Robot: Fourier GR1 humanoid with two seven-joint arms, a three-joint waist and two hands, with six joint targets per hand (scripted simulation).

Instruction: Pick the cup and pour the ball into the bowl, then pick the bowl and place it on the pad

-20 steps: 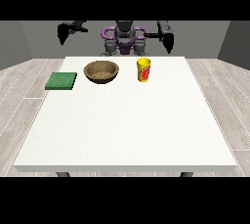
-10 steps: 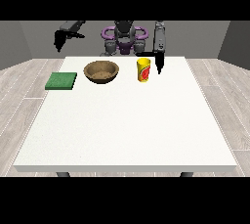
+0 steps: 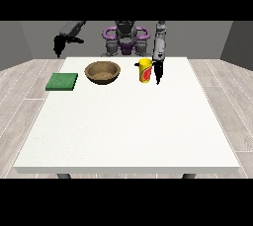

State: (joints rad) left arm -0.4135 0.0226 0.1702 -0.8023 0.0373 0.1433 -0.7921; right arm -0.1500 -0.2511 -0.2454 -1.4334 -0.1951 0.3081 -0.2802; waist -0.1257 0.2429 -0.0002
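The yellow cup (image 3: 145, 70), marked with a red patch on its side, stands upright on the white table (image 3: 128, 121) near the far edge, a little toward the view's right of the middle. No ball can be made out in it from this angle. Just beside the cup, on its right as seen here, the hand at the view's right (image 3: 158, 70) hangs from a forearm that drops steeply downward, its black tip pointing at the table; whether it touches the cup cannot be told, and the lie of its fingers cannot be told either.

To the cup's other side, near but apart, sits the brown wooden bowl (image 3: 103, 71), also close to the far edge. Further toward the far corner at the view's left lies the flat green pad (image 3: 62, 81), close beside the bowl.

The hand at the view's left (image 3: 58, 48) hangs beyond the table's far corner, above the floor rather than over the tabletop, holding nothing visible; whether its fingers are straight or curled cannot be told.
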